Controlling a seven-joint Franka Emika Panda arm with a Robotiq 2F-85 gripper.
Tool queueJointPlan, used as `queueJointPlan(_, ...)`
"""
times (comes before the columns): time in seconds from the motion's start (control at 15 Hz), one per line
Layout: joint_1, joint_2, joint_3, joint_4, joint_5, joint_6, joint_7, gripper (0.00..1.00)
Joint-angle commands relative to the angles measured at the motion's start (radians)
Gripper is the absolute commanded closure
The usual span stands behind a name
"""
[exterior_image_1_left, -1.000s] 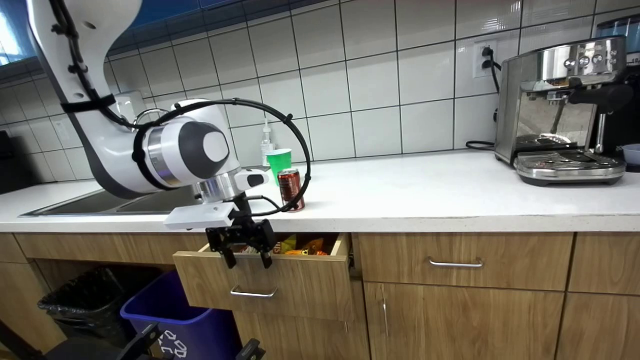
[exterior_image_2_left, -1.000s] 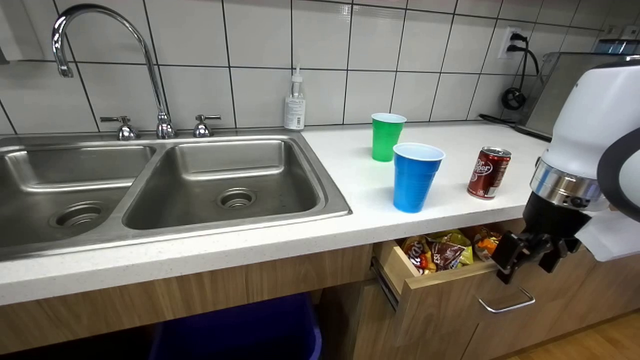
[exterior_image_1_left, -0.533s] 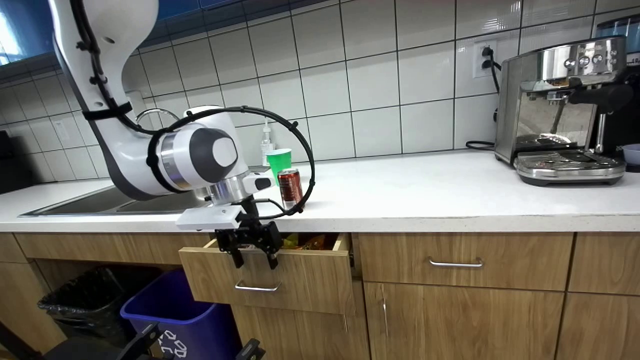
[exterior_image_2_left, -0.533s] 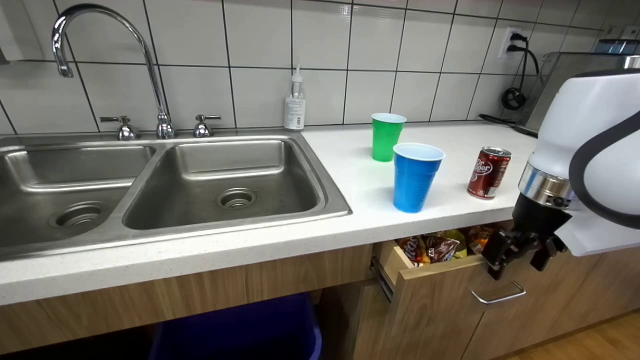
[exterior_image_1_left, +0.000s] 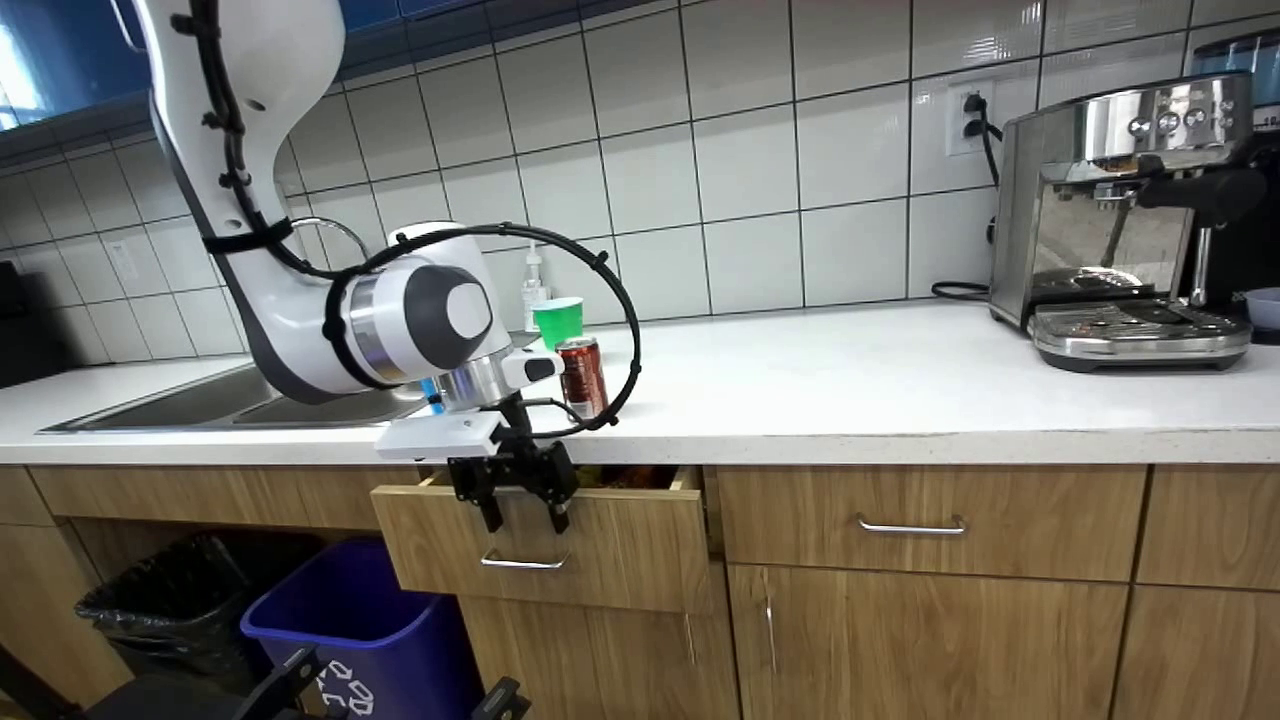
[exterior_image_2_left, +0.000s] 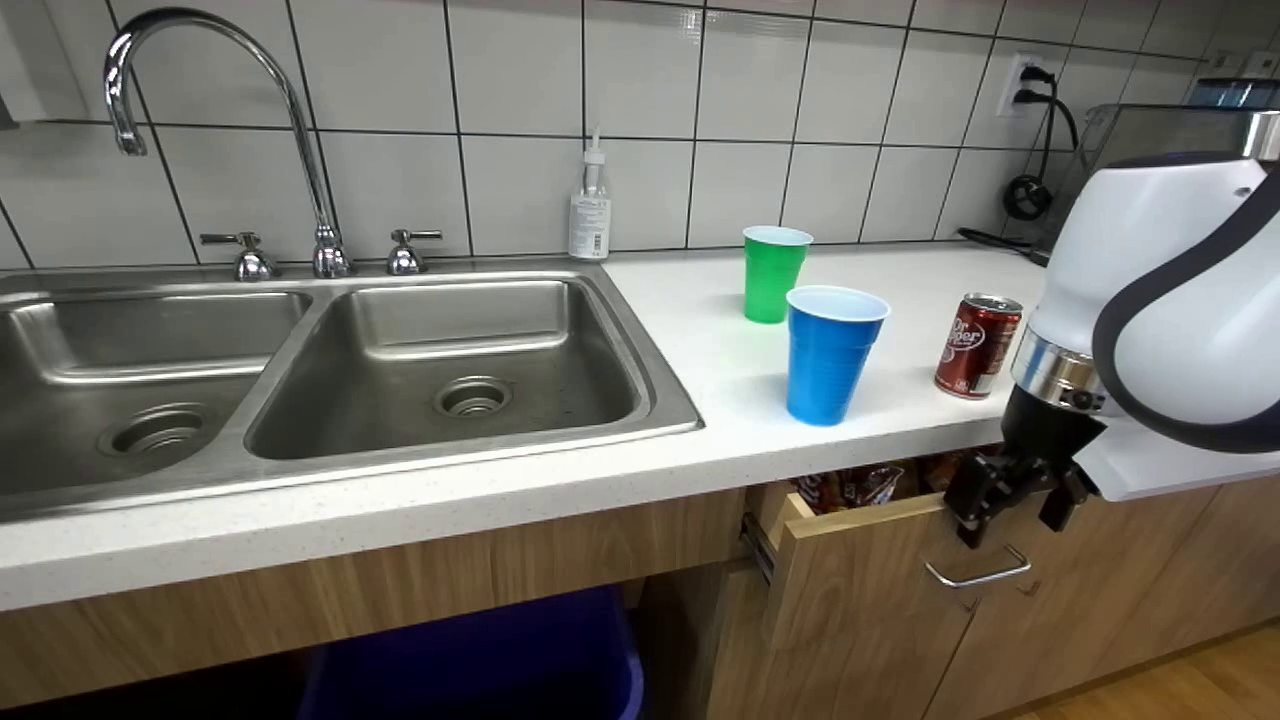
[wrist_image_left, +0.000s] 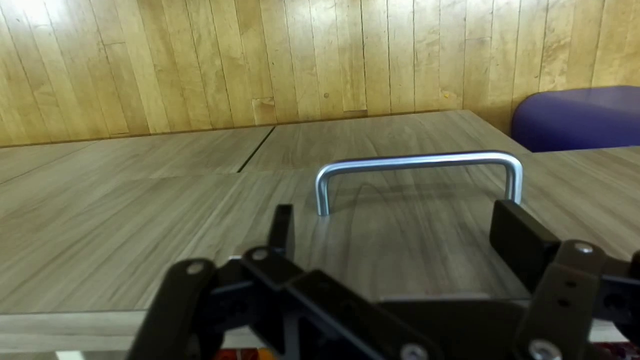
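The wooden drawer (exterior_image_1_left: 635, 555) stands partway out of the cabinet (exterior_image_1_left: 930, 645) under the counter (exterior_image_1_left: 820, 385), its face turned outward and the face's long axis level, running about 9 to 3 o'clock in an exterior view. Its metal handle (wrist_image_left: 417, 161) lies the same way, nearly 9 to 3 o'clock in the wrist view. The gripper (exterior_image_1_left: 526, 520) is just off the handle at 12 o'clock in an exterior view, fingers (wrist_image_left: 284, 227) pointing down in front of the drawer face, spread wide with nothing held between them; whether they touch the wood cannot be told. Snack bags (exterior_image_2_left: 870, 485) lie inside the drawer, at about 10 o'clock from the handle; their printing is too dim to read. On the counter, at 12 o'clock from the handle, a dark red can (exterior_image_2_left: 980, 345) stands upright, its white lettering reading Dr Pepper. A blue cup (exterior_image_2_left: 833, 360) stands upright at 9 o'clock from the can, and a green cup (exterior_image_2_left: 772, 275) at 11 o'clock from the blue one. The steel sink (exterior_image_2_left: 665, 402) lies at 9 o'clock from the blue cup and a pump bottle (exterior_image_2_left: 590, 222) at 10, its label too small to read. In an exterior view, an espresso machine (exterior_image_1_left: 1110, 235) sits at 2 o'clock from the drawer, while a blue bin (exterior_image_1_left: 415, 655) marked with white recycling arrows (exterior_image_1_left: 347, 690) stands at 8 o'clock, a bin lined in black plastic (exterior_image_1_left: 160, 635) beside it.
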Motion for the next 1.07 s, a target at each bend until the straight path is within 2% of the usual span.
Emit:
queueJointPlan(0.0,0.010,0.043,-0.009,0.077,0.024,-0.003,-0.001,0.00)
queueJointPlan(1.0,0.012,0.109,-0.014,0.191,0.049,-0.021,-0.006,0.00)
